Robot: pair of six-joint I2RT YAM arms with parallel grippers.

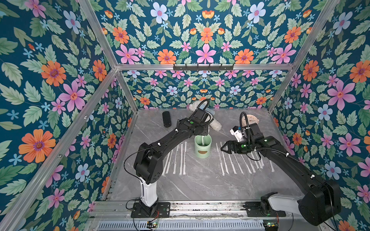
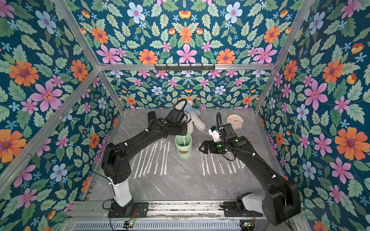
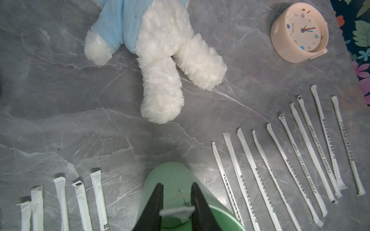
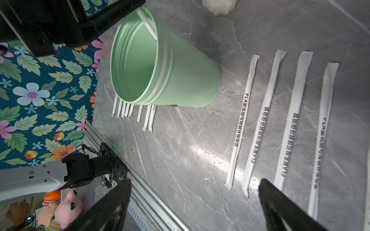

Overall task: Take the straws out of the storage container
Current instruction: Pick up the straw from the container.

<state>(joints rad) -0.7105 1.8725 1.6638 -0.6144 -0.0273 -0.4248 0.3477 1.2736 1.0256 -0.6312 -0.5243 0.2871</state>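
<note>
Closest to me, along the bottom of both top views, an aluminium rail (image 1: 200, 208) carries the two arm bases. From it a grey marbled desk (image 1: 200, 186) runs back, glossy enough to catch a glare. White paper-wrapped straws (image 4: 291, 120) with dark print lie flat on it in two loose rows, one left of centre and one right of centre, mostly pointing front to back. Between the rows, in the middle of the frame, the mint-green storage container (image 1: 202, 149) stands upright with its brown oval mark facing the front. Inside it a single standing straw (image 3: 177, 211) leans against the wall. The left gripper (image 3: 176, 187) hangs over the mouth, and its fingers (image 3: 156, 202) are closing around the flattened top end of that straw. The right gripper (image 1: 223, 149) hovers low over the right-hand row, just beside the container, its fingers spread wide. Farther back, a white plush toy (image 2: 197, 123) in pale blue lies above centre, a pinkish round clock (image 2: 234, 121) sits toward the upper right of the desk, and a flat black object (image 1: 166, 119) lies toward its upper left. Around it all rise walls of dark teal floral wallpaper (image 1: 204, 36), framed in aluminium bars (image 1: 140, 67), with a black hook rail (image 1: 203, 67) on the back bar.
</note>
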